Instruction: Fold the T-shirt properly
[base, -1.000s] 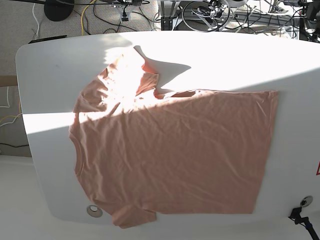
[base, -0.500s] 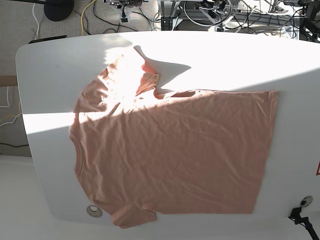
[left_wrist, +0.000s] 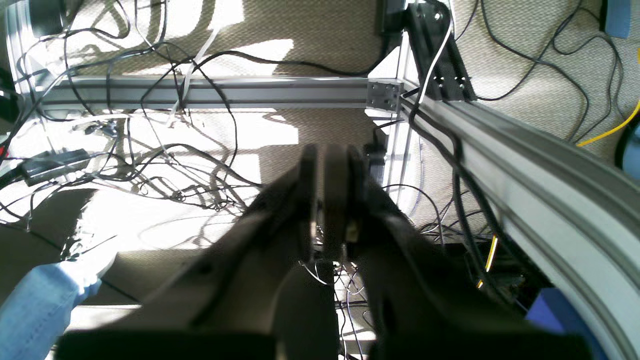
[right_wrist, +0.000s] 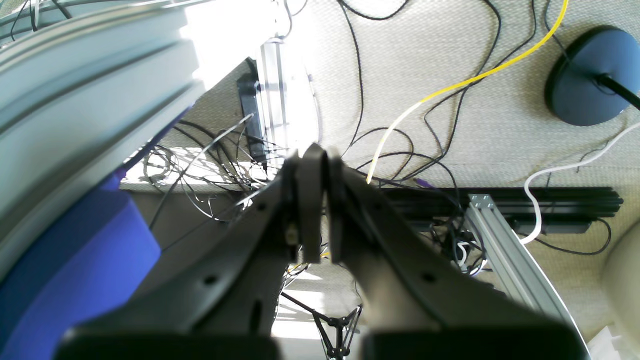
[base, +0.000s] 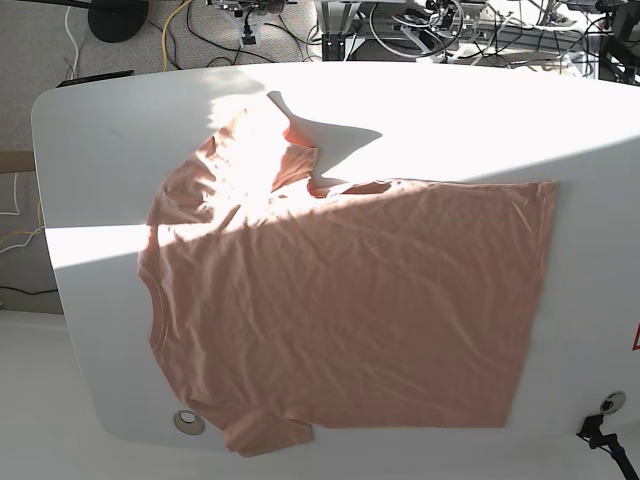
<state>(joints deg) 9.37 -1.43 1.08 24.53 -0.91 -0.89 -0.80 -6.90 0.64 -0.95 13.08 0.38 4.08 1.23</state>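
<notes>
The salmon-pink T-shirt (base: 340, 300) lies spread flat on the white table (base: 100, 160), collar at the left and hem at the right. Its upper sleeve is crumpled and partly folded over near the top, and the lower sleeve reaches the table's near edge. Both grippers show partly at the top edge of the base view. In the left wrist view my left gripper (left_wrist: 327, 200) is shut, empty, and hangs over the floor and cables. My right gripper (right_wrist: 315, 200) is likewise shut on nothing, above the carpet beside the aluminium frame.
Aluminium frame rails (left_wrist: 525, 160), tangled cables (left_wrist: 150, 165) and a yellow cable (right_wrist: 450, 85) lie on the carpet behind the table. A round dark stand base (right_wrist: 590, 75) sits at the left. A round hole (base: 187, 422) marks the table's near-left edge.
</notes>
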